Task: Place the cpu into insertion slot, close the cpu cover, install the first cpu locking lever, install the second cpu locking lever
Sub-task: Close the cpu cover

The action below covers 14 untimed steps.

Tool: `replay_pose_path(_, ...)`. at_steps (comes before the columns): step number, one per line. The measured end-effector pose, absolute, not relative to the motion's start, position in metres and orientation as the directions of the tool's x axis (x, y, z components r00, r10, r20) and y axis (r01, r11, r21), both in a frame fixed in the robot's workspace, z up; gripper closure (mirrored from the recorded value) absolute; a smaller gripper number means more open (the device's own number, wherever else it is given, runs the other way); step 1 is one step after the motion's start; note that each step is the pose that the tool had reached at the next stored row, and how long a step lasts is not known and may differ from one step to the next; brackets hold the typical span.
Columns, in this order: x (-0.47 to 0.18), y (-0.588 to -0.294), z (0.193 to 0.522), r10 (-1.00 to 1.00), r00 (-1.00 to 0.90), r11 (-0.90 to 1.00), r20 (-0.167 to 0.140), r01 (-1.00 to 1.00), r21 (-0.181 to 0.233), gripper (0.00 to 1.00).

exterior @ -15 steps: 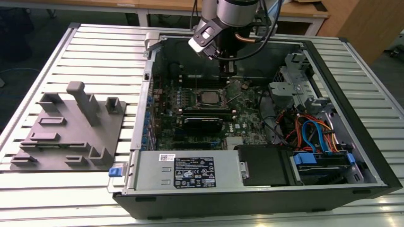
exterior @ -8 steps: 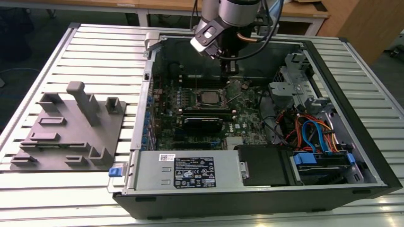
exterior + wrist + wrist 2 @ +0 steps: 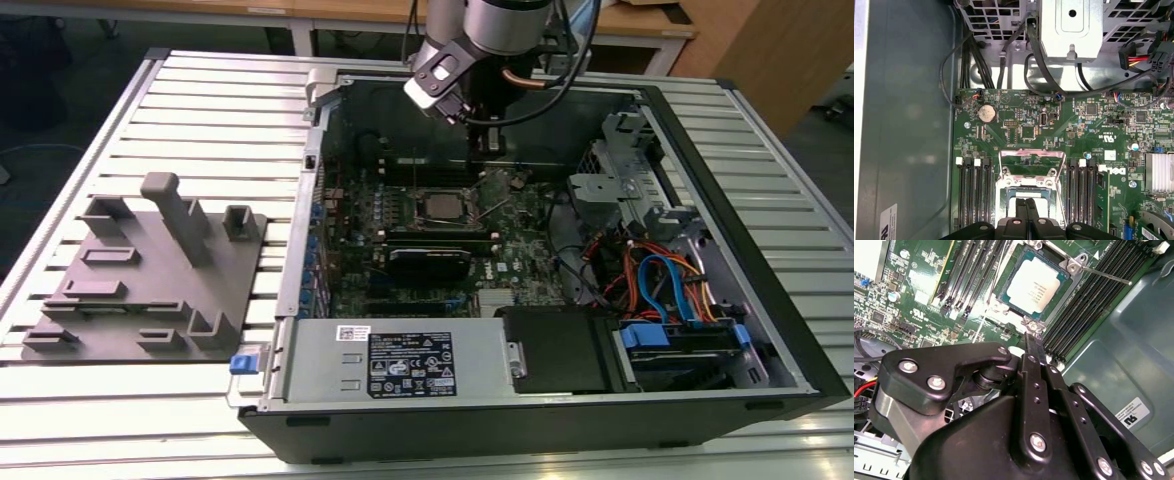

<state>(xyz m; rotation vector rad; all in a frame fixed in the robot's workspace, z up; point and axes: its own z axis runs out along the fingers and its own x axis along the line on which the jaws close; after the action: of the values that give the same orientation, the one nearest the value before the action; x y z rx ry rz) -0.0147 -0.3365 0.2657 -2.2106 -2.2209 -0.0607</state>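
A ribbed aluminium tabletop [image 3: 134,110] of long parallel slats carries an open black computer case [image 3: 534,430]. Beside the case, toward the exterior view's left, lies a matte grey fixture plate [image 3: 134,300] with blocky raised posts. Inside the case is the green motherboard [image 3: 1019,125], glossy and dense with small components. The arm [image 3: 501,25], a smooth silver cylinder at the wrist, reaches down into the case's far end.

The claw [image 3: 1030,339] is clenched. Its two slim black fingers [image 3: 1021,212] are pressed flat together with nothing seen between them, and their tip hovers just beside a corner of the insertion slot [image 3: 1064,292]. The claw's linkage is matte black plastic with bright round screw heads.

Long black memory slots [image 3: 974,190] flank the socket on both sides. In the first wrist view the cpu cover [image 3: 1031,152], a thin shiny metal frame, appears raised off the socket, with green board showing through its square window. The cpu [image 3: 1034,284] sits in the slot, a flat square with a dull silver top and a blue-green edge. A thin steel locking lever [image 3: 1106,276] juts out across the memory slots.
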Motion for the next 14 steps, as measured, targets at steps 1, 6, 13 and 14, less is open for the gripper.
replay_pose_path(1, -0.0147, -0.3365, 0.2657, 0.999, -0.005, 0.004, 0.033, 1.000, 0.022, 0.90)
replay_pose_path(6, -0.0124, -0.3363, 0.2657, 0.999, -0.005, 0.004, 0.033, 1.000, 0.022, 0.90)
replay_pose_path(13, -0.0072, -0.3354, 0.2656, 0.999, -0.005, 0.004, 0.033, 1.000, 0.022, 0.90)
replay_pose_path(14, -0.0064, -0.3352, 0.2657, 0.999, -0.005, 0.004, 0.032, 1.000, 0.022, 0.90)
